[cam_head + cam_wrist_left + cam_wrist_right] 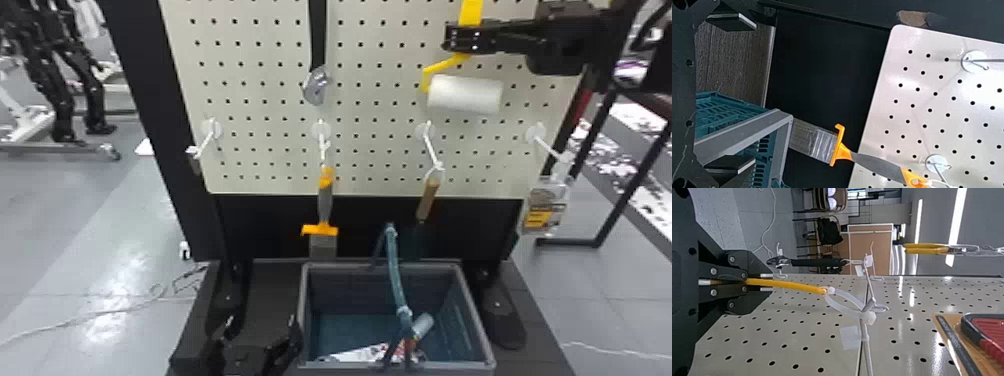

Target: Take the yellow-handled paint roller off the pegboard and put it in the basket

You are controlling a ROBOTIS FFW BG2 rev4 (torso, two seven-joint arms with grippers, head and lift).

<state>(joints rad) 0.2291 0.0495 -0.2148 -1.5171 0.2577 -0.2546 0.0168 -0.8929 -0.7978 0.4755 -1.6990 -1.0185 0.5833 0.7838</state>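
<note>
At the pegboard [258, 33], clamping the roller [465, 95] by its yellow handle [471, 11] in the right gripper [461, 39], with crooked frame [441, 65], plump white sleeve and loop [848, 297] over a hook [866, 352]. Beside the basket [345, 265], wide open at the left gripper [261, 324].

The dark base [272, 287] below the pegboard [370, 102] carries the grey-rimmed basket [475, 314].
</note>
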